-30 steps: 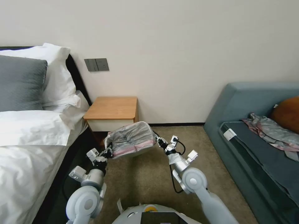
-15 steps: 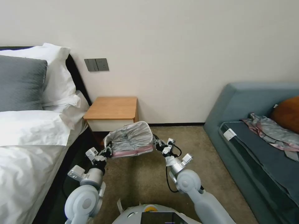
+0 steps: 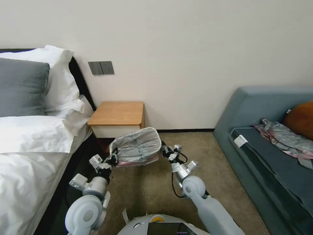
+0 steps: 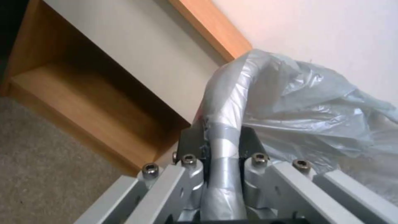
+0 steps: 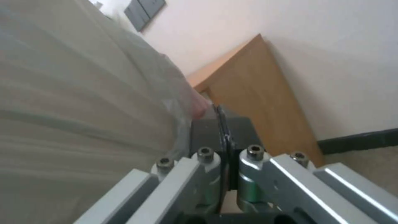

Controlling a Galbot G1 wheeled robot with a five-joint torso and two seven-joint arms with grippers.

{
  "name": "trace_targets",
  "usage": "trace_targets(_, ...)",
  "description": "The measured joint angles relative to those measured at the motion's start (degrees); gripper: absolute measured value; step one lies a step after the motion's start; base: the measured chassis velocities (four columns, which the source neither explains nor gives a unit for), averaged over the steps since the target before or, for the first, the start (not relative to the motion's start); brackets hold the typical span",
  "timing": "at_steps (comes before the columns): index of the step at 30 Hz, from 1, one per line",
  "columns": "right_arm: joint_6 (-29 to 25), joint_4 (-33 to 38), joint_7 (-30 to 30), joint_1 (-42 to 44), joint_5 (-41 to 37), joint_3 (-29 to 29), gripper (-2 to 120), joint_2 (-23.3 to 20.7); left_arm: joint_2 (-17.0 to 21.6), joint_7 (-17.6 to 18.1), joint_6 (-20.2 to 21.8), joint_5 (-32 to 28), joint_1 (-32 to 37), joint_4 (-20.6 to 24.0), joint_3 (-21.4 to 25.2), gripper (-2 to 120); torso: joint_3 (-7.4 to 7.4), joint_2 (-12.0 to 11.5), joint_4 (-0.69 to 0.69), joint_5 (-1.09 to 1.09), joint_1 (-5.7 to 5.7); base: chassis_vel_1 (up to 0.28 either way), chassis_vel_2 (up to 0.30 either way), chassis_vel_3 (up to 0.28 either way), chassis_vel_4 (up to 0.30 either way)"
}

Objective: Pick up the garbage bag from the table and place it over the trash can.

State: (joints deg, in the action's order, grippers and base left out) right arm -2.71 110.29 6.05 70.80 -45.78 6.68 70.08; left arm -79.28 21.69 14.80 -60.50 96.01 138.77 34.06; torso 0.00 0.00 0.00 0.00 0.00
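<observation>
The garbage bag point(image 3: 137, 146), crinkly grey-silver with a pink rim band, is draped over the trash can, held up between my two grippers just in front of the table point(image 3: 117, 113). My left gripper point(image 3: 112, 158) is shut on the bag's left edge; in the left wrist view its fingers point(image 4: 191, 141) clamp the trash can's rim through the garbage bag point(image 4: 298, 102). At the bag's right edge my right gripper point(image 3: 164, 150) is shut, and the right wrist view shows its gripper point(image 5: 222, 124) pinching the thin film of the garbage bag point(image 5: 83, 102). The trash can is mostly hidden by the bag.
A bed with white pillows point(image 3: 36, 130) runs along the left, close to my left arm. A blue-grey sofa point(image 3: 260, 130) with crumpled grey-and-pink plastic point(image 3: 283, 135) stands on the right. Bare carpet point(image 3: 150, 186) lies between them. The table's lower shelf point(image 4: 79, 93) is open.
My right arm has drawn in toward my body and slightly left, with the bag's right edge still in its grip. The left arm and the bag have barely shifted.
</observation>
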Motion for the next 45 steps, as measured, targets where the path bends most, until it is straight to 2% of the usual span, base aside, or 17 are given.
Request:
trace_targets(20, -1.9, -3.7, -0.2, -1.0, 5.3, 0.5, 0, -0.8, 0.2, -0.2, 1.2, -3.7, -0.4, 0.3, -0.2, 5, 0.0, 0.0, 0.0, 0.0, 0.0, 0.0, 0.0, 0.0, 0.0)
trace_targets(35, -3.8, -3.5, -3.6, -0.5, 8.8, 0.7, 0, -1.3, 0.1, -0.3, 1.7, -4.4, -0.5, 0.2, -0.7, 5, 0.0, 0.0, 0.0, 0.0, 0.0, 0.0, 0.0, 0.0, 0.0)
trace_targets(38, -3.4, -2.4, -4.3, 0.1, 8.7, 0.8, 5, -1.5, 0.2, -0.4, 1.6, -4.2, -0.7, -0.1, -0.6, 5, 0.0, 0.0, 0.0, 0.0, 0.0, 0.0, 0.0, 0.0, 0.0)
trace_targets(41, -3.4, -1.7, -4.3, 1.0, 9.0, 1.1, 18, -2.4, 0.4, -0.4, 1.6, -3.9, -1.2, -0.7, -0.3, 5, 0.0, 0.0, 0.0, 0.0, 0.0, 0.0, 0.0, 0.0, 0.0)
trace_targets(42, -3.4, -1.7, -4.3, 1.0, 9.0, 1.1, 18, -2.4, 0.4, -0.4, 1.6, -3.9, -1.2, -0.7, -0.3, 5, 0.0, 0.0, 0.0, 0.0, 0.0, 0.0, 0.0, 0.0, 0.0)
trace_targets(45, -3.7, -1.6, -4.0, 2.2, 8.3, 2.1, 33, -3.9, 0.6, -0.5, 1.5, -3.8, -1.5, -1.1, -0.2, 5, 0.0, 0.0, 0.0, 0.0, 0.0, 0.0, 0.0, 0.0, 0.0)
